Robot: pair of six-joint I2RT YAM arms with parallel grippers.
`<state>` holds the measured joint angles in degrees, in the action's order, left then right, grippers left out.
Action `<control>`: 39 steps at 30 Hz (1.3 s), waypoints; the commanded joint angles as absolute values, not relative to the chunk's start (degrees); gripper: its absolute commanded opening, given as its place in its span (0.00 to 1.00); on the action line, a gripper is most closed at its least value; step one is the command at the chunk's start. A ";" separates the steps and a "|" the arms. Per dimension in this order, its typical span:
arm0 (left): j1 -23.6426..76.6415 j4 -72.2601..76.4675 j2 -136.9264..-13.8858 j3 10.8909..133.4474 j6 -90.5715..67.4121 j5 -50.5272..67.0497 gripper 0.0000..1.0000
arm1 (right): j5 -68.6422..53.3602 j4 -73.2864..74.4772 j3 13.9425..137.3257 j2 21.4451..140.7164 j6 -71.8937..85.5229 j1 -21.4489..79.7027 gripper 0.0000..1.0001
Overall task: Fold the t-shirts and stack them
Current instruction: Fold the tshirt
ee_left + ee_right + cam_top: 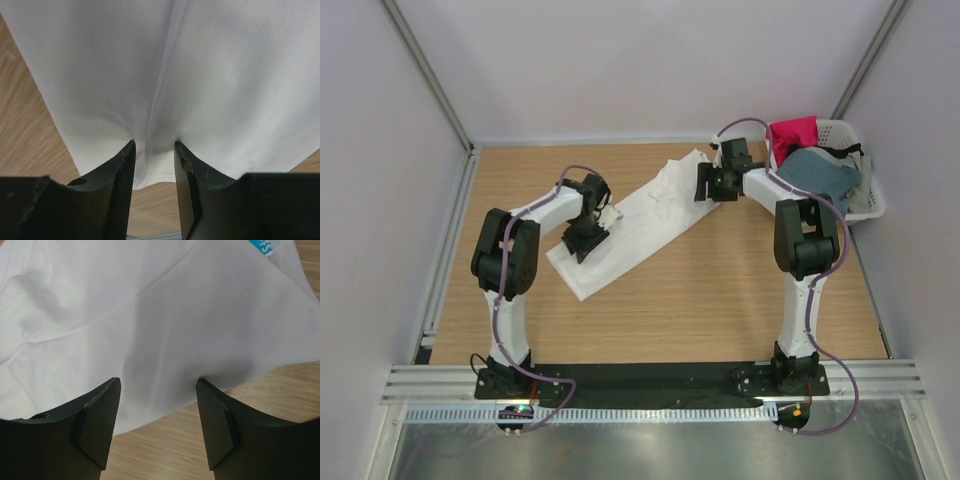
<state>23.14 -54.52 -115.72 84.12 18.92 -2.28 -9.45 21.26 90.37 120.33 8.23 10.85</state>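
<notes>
A white t-shirt lies as a long strip slanting across the wooden table. My left gripper is at its near-left end. In the left wrist view the gripper has its jaws a narrow gap apart, tips pressed onto the cloth, and a crease rises between them. My right gripper is at the far-right end. In the right wrist view the gripper is wide open with its tips on the cloth's edge. The blue neck label shows beyond.
A white slotted basket stands at the back right and holds a red-pink shirt and a slate blue shirt. Grey walls close in the table on three sides. Bare wood lies in front of the shirt.
</notes>
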 commanded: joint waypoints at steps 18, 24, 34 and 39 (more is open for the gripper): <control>38.75 -57.48 -111.00 76.90 11.78 -0.35 0.38 | -10.99 20.30 112.84 137.98 6.15 11.86 0.68; 46.75 -57.83 -113.29 78.39 10.90 -1.05 0.38 | -11.51 19.25 119.00 142.29 5.89 13.36 0.68; 51.24 -58.19 -113.48 83.59 10.45 -10.71 0.54 | -10.72 18.81 122.61 139.76 4.04 14.15 0.68; 50.89 -60.12 -107.68 82.89 13.27 -14.58 0.68 | -11.60 19.95 118.57 133.69 3.96 12.75 0.68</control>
